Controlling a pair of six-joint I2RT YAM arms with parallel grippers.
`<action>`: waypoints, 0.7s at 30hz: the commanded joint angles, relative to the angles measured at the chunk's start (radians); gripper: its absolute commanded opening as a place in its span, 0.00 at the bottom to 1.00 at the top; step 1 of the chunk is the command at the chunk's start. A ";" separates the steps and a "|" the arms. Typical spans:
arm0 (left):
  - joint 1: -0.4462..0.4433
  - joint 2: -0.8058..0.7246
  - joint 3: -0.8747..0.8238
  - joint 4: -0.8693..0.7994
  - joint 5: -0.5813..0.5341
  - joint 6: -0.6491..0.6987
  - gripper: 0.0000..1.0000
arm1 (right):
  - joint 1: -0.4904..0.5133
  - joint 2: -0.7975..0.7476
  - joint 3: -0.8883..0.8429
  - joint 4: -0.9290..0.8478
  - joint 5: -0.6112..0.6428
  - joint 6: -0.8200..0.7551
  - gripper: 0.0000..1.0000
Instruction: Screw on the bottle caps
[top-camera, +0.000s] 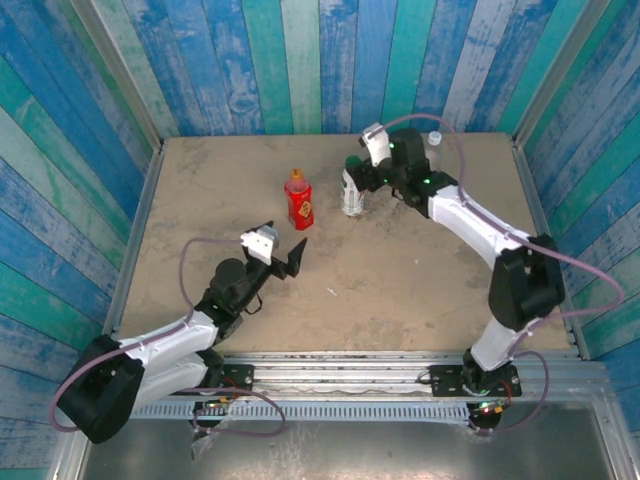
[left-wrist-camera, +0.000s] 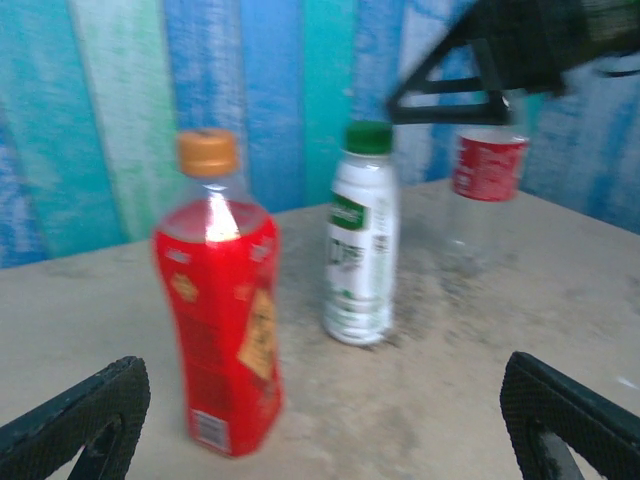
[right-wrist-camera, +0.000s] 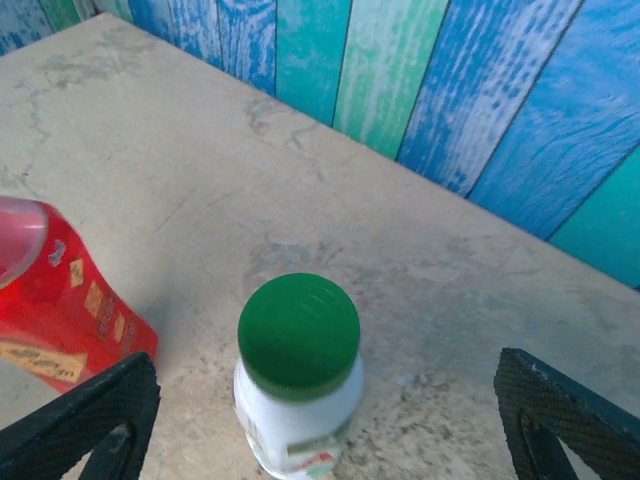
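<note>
1. Green cap (right-wrist-camera: 298, 330) sat on the white bottle (right-wrist-camera: 300, 435), mid-bench (right-wrist-camera: 450, 260), near the red bottle (left-wrist-camera: 218, 320) (its orange cap (left-wrist-camera: 206, 152) already on).
2. Right hand (right-wrist-camera: 323, 385) hovered over that cap, fingers spread wide on either side, gripping nothing.
3. Left hand (left-wrist-camera: 322, 400) hung open and empty, facing the bottles.
4. Judged step: letting go of the green cap.
5. Next move would call for lifting straight off without tipping the bottle, then drawing back; whether its cap was tight, I could not tell.
</note>
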 joint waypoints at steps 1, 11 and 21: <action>0.041 -0.039 0.026 -0.066 -0.148 0.066 0.94 | -0.014 -0.138 -0.129 0.053 0.065 -0.020 0.94; 0.249 0.068 -0.004 0.068 -0.237 0.158 0.94 | -0.133 -0.437 -0.725 0.419 0.259 0.025 1.00; 0.474 0.318 -0.041 0.325 -0.144 0.049 0.94 | -0.287 -0.349 -0.988 0.798 0.232 0.019 1.00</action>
